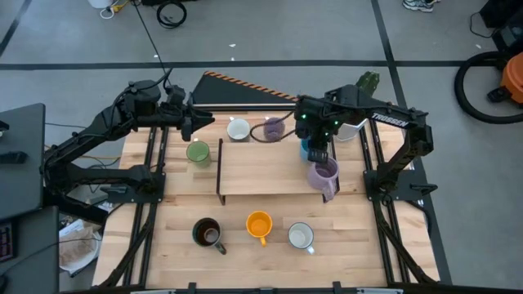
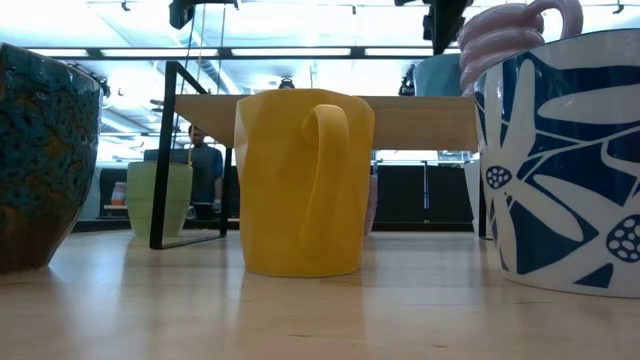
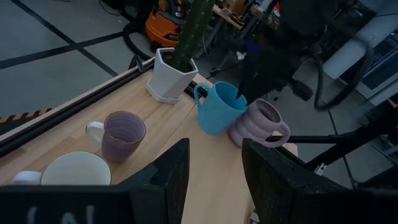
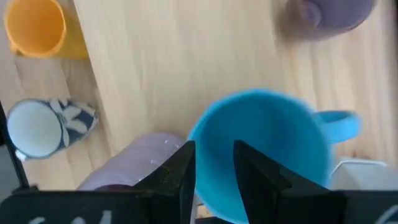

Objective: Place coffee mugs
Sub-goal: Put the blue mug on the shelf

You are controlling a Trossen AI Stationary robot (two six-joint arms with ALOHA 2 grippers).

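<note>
A blue mug [image 1: 306, 148] [image 4: 267, 143] and a taller ribbed lavender mug [image 1: 324, 176] [image 3: 260, 123] stand upright on the wooden shelf [image 1: 261, 167]. My right gripper [image 1: 318, 152] [image 4: 214, 177] hangs open over the blue mug, pointing down, one finger outside its wall and one over its inside. My left gripper [image 1: 206, 124] [image 3: 214, 152] waits open at the far left, holding nothing. White and lavender [image 1: 274, 128] mugs stand on the table behind the shelf, a green mug to the left of it. Dark brown [image 1: 207, 233], orange [image 1: 258, 224] and blue-patterned white [image 1: 301, 236] mugs stand in front. My right gripper comes at the blue mug from above, its fingers [image 4: 180, 171] either side of the rim [image 4: 200, 127] on the side away from the handle. A gap shows between the fingers. I cannot tell whether either finger touches the wall. The mug stands upright on the shelf.
A white faceted planter with a cactus [image 1: 359, 124] [image 3: 169, 74] stands at the far right, close to the blue mug. The shelf's dark legs [image 2: 165, 150] stand on the table. Bare wood lies on the shelf's left half [image 1: 245, 171].
</note>
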